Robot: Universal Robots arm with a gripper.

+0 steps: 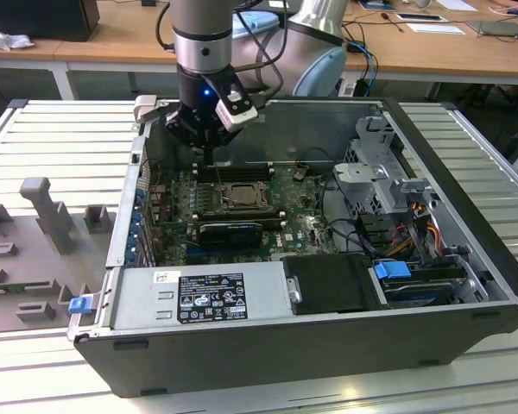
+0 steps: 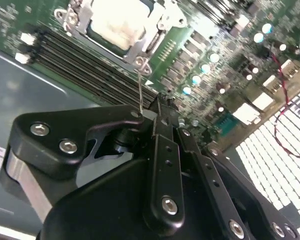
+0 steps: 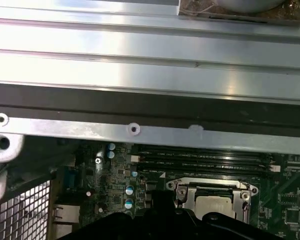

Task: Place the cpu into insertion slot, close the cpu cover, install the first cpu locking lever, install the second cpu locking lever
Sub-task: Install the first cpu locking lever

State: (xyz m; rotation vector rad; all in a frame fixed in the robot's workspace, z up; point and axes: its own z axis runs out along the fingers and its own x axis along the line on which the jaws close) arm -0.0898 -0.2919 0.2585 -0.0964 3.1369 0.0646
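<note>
Inside the open computer case, the insertion slot (image 1: pixel 233 197) sits mid-board on the green circuit board. The cpu (image 2: pixel 115 20) (image 3: pixel 214 202) lies in it, pale face up. The silvery cpu cover (image 2: pixel 140 47) (image 3: pixel 210 187) lies flat over it as a frame. A thin wire locking lever (image 2: pixel 140 87) rises from the socket's corner into the tips of my black gripper (image 2: pixel 151 114). The fingers are shut on that wire. In the exterior view my gripper (image 1: pixel 209 158) hangs just behind the socket, near the case's far wall.
Long black memory slots (image 2: pixel 90 65) run between socket and case wall. A grey power supply (image 1: pixel 198 297) fills the front, and a drive cage (image 1: pixel 388 177) with cables stands on the exterior view's right. A red wire (image 2: pixel 285 100) crosses the board. A grey moulded tray (image 1: pixel 34 224) lies outside the case.
</note>
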